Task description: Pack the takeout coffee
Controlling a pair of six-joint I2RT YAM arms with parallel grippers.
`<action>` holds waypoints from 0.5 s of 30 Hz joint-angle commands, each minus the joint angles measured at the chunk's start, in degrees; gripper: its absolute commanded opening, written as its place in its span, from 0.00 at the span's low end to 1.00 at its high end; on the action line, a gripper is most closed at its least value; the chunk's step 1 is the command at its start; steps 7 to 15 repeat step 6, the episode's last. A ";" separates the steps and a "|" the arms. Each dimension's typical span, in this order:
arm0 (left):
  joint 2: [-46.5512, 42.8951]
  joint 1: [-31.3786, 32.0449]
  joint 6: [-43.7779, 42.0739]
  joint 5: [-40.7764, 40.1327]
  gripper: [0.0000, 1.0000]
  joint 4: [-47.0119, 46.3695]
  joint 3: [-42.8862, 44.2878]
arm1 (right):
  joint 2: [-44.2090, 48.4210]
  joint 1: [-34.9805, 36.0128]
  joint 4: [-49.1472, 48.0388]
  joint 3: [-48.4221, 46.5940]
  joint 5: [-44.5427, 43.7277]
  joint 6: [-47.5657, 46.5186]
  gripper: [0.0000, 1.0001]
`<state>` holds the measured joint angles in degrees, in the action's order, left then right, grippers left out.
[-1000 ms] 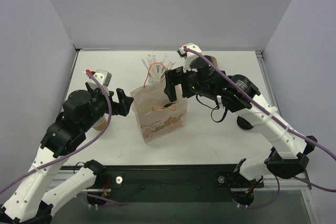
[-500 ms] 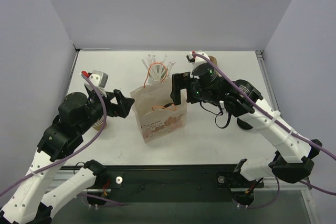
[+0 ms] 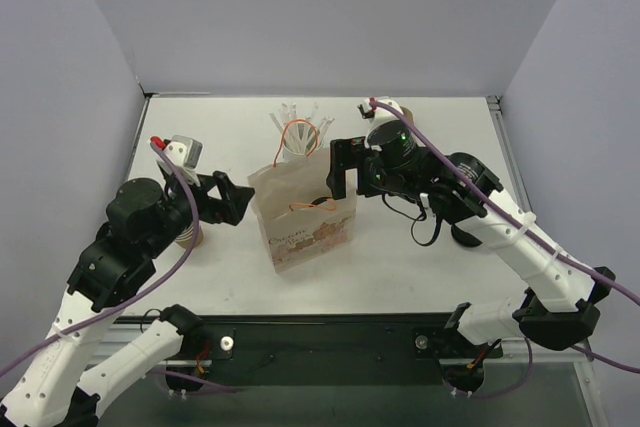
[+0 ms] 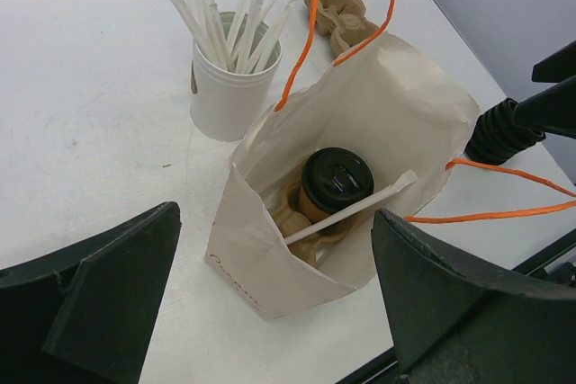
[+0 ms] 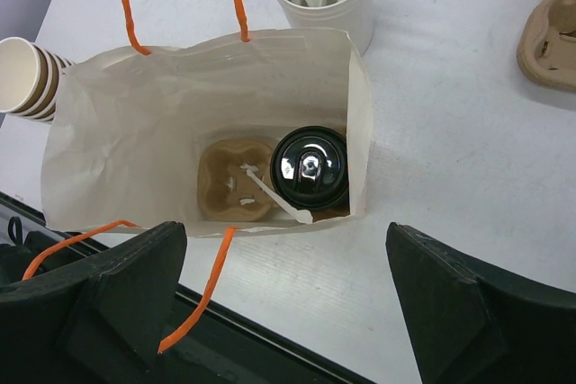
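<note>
Paper bag (image 3: 300, 217) stands mid-surface with its mouth open. The takeout coffee (image 5: 310, 168) sits upright in a cardboard carrier (image 5: 236, 188) on the bag floor, probably so it cannot tip. Left gripper (image 3: 232, 199) and right gripper (image 3: 338, 169) flank the bag, jaws spread, empty; bag print unreadable, straw cup (image 3: 293, 142) toward the far edge.

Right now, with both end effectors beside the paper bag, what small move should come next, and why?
Probably draw the open left end effector and right end effector back from the beige paper bag with orange handles. The brown paper cup with the black lid already sits in the brown pulp carrier inside it, a white wrapped straw lying across.
</note>
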<state>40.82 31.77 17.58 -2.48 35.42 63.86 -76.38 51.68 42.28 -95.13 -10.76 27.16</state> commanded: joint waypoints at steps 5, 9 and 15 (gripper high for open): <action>-1.00 -0.22 -0.27 0.37 0.97 -1.32 2.06 | 1.23 -0.35 0.70 0.74 -1.72 1.23 1.00; -1.00 -0.22 -0.36 0.37 0.97 -1.23 2.15 | 1.41 -0.35 0.52 0.91 -1.89 1.32 1.00; -1.00 -0.22 -0.36 0.37 0.97 -1.23 2.15 | 1.41 -0.35 0.52 0.91 -1.89 1.32 1.00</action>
